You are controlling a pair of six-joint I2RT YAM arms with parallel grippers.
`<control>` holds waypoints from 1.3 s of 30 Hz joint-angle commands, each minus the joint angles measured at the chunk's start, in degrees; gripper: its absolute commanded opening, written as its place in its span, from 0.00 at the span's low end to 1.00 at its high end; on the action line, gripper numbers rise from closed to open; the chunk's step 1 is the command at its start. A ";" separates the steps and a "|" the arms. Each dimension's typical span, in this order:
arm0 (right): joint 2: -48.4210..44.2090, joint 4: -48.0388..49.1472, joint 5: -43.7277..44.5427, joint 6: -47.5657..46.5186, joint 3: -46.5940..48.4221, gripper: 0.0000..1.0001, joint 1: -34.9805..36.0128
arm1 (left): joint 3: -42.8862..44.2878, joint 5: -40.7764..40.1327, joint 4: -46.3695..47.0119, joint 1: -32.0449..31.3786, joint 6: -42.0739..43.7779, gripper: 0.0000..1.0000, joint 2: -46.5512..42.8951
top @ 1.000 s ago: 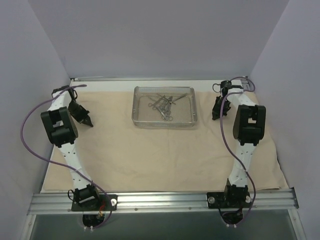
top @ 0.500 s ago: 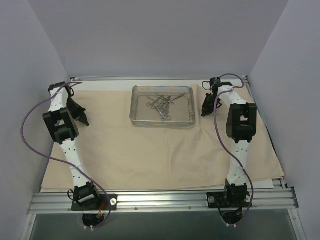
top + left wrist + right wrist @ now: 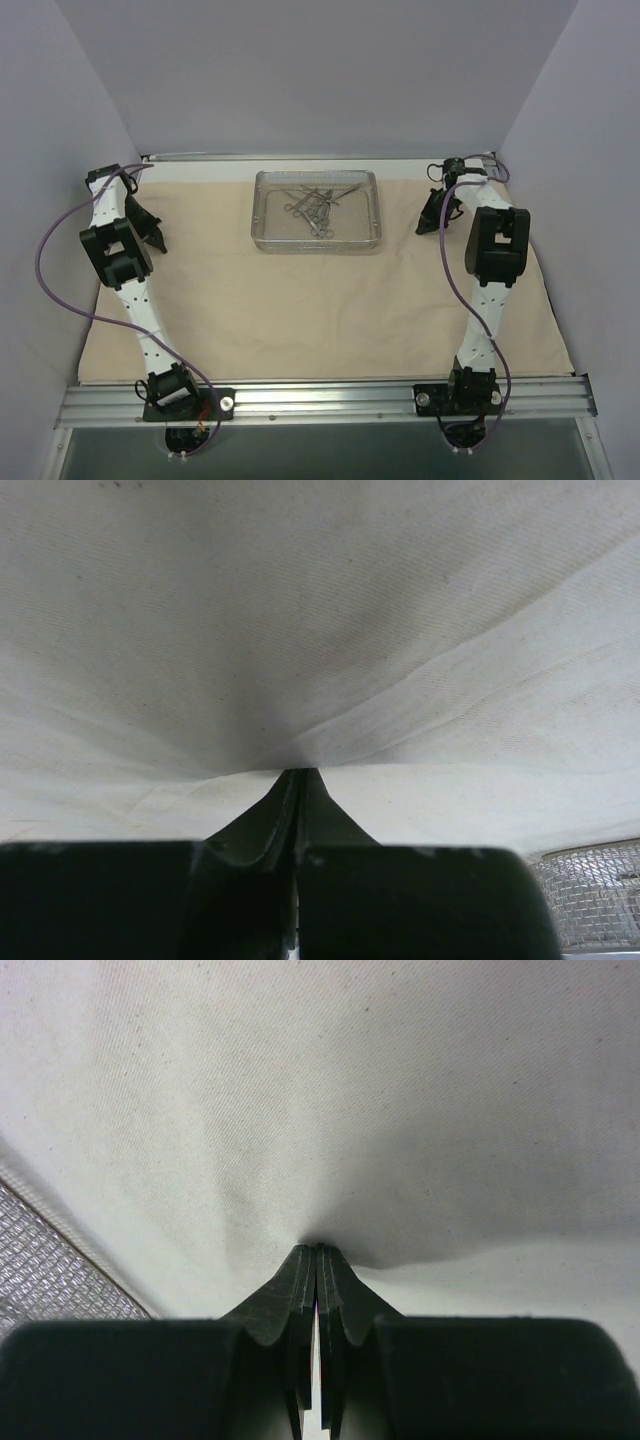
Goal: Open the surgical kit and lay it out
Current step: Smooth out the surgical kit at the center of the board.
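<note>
The cloth wrap (image 3: 320,310) already lies open and nearly flat, reaching out past both sets of fingers, its long axis running left to right; so the unwrapping looks done, and the step in hand is, I judge, tugging the far part of the sheet smooth from either side. The tray (image 3: 316,246) rests on the cloth between the two sets of fingers, somewhat nearer the right ones, its long axis also left to right and square to the cloth's far edge; a corner of its mesh shows low in each wrist view. The instruments (image 3: 312,203) lie heaped in the tray's middle, most of them slanting across it; which way each ring handle points is too small to tell. The left fingers (image 3: 272,815) are clenched tight on a pinch of the cloth, creases running into their tips; the right fingers (image 3: 296,1282) are clenched the same way on a puckered fold. The next move probably calls for letting the cloth go, then reaching inward to the tray to lift the tools out one at a time.
</note>
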 commanded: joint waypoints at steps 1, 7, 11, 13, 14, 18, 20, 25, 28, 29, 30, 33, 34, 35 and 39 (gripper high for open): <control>4.58 -4.78 5.50 -2.67 0.21 0.00 -0.01 | 3.59 -9.43 5.68 2.30 2.24 0.02 4.77; 4.67 -5.39 8.30 -3.98 0.38 0.00 -3.08 | 1.15 -3.30 10.42 1.51 3.65 0.02 0.56; 3.70 -4.61 6.83 -4.85 -1.37 0.00 -5.28 | 2.11 -1.61 10.43 0.37 3.65 0.02 0.47; 4.40 -6.09 7.61 -5.74 0.12 0.00 -5.46 | 2.11 -1.26 10.43 0.02 3.74 0.02 0.38; 4.15 -5.58 5.87 -6.09 0.64 0.00 -5.37 | 2.11 -0.82 10.16 -0.25 3.74 0.02 0.20; 2.83 -5.48 5.24 -9.33 5.46 0.00 -4.14 | 0.72 -0.73 10.68 -1.21 3.04 0.05 -2.69; 0.73 -6.36 4.28 -9.26 7.67 0.00 -3.09 | -1.48 -0.21 12.96 -1.74 2.34 0.11 -7.16; -7.18 -7.85 4.01 -7.32 1.82 0.00 -0.10 | -15.33 -0.47 17.80 -5.08 -0.91 0.23 -20.15; -12.10 -7.43 4.53 -7.24 -6.60 0.00 2.89 | -24.49 0.24 22.19 -5.87 -2.24 0.24 -27.62; -14.64 -5.33 4.54 -6.89 -8.73 0.00 3.07 | -30.52 0.23 24.20 -5.87 -2.50 0.24 -29.31; -15.45 -4.61 4.45 -6.62 -10.49 0.00 3.07 | -33.19 -0.03 24.66 -5.79 -2.59 0.24 -30.55; -17.12 -4.87 2.53 -7.58 -13.23 0.00 3.07 | -40.76 0.23 24.57 -4.82 -2.16 0.24 -33.10; -17.65 -5.30 1.56 -8.11 -13.67 0.00 3.42 | -42.43 0.67 25.10 -4.64 -1.89 0.24 -34.50; -18.61 -6.44 -0.80 -8.63 -14.29 0.00 4.64 | -44.02 1.81 25.89 -4.64 -1.80 0.24 -35.04; -21.60 -6.98 -4.60 -9.61 -17.80 0.00 8.86 | -49.39 5.06 26.60 -4.12 -2.59 0.13 -34.08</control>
